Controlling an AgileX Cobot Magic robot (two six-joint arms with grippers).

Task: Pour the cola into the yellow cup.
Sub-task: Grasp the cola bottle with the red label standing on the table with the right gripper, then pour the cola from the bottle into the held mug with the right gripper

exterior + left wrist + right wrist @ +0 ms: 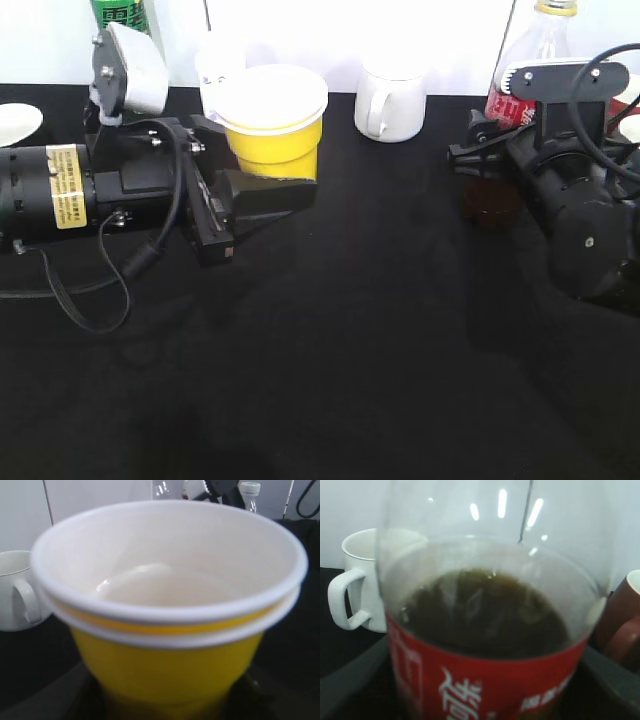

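The yellow cup [272,135], with its wide white rim, is upright between the jaws of my left gripper [283,186], which is shut on its lower body. In the left wrist view the cup [170,670] fills the frame and its white inside looks empty; the left gripper [170,707] shows only as dark fingers at its base. The cola bottle [512,90] stands upright at the right with its yellow cap on. My right gripper [487,152] is closing on it below the red label. In the right wrist view the cola bottle [485,680] sits between the right gripper's fingers [485,705].
A white handled mug [390,102] stands at the back between cup and cola bottle; it also shows in the left wrist view [15,595] and right wrist view [362,580]. A green bottle [122,15] and white dish [15,122] are back left. A red mug [620,625] is right of the cola.
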